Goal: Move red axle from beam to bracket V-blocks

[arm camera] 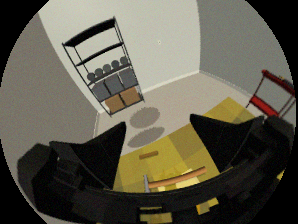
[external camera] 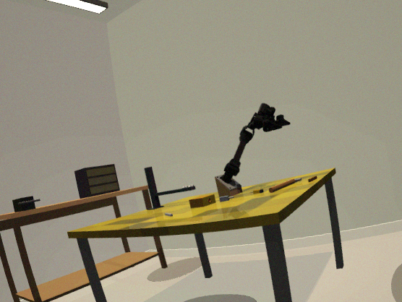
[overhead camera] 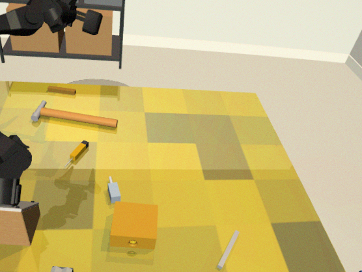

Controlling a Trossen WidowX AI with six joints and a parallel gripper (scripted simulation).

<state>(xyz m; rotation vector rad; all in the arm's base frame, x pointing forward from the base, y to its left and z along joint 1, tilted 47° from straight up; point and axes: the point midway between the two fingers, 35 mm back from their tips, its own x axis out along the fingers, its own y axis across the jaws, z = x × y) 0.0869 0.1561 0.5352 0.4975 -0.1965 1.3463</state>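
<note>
two cardboard boxes (overhead camera: 89,40) (arm camera: 131,96) stand side by side on the bottom shelf of a dark storage rack (overhead camera: 122,36) (arm camera: 90,34) beyond the far edge of the yellow tabletop (overhead camera: 172,161) (external camera: 173,231) (arm camera: 185,145). above them, the wrist view shows a row of grey bins (arm camera: 114,83), with round dark objects (arm camera: 107,68) on the shelf over those; what the boxes and bins hold, i can't tell. in the exterior view, a dark cabinet (external camera: 82,183) with three stacked sections stands on a wooden workbench (external camera: 90,197) at the left; their contents are too dim to read.

the pincer (overhead camera: 92,23) (external camera: 283,123) (arm camera: 158,120) is spread wide, nothing between its fingers, raised well above the tabletop. below it in the wrist view lie a hammer (overhead camera: 78,118) (external camera: 283,185) (arm camera: 177,178) and a short brown bar (overhead camera: 62,90) (external camera: 312,178) (arm camera: 148,155).

in the top view, an orange block (overhead camera: 135,221) (external camera: 202,201) with a round hole in its near side sits on the tabletop, just beside a small blue-grey handled tool (overhead camera: 114,192) (external camera: 225,199). i can't make out the red axle, nor tell whether it is in the beam.
</note>
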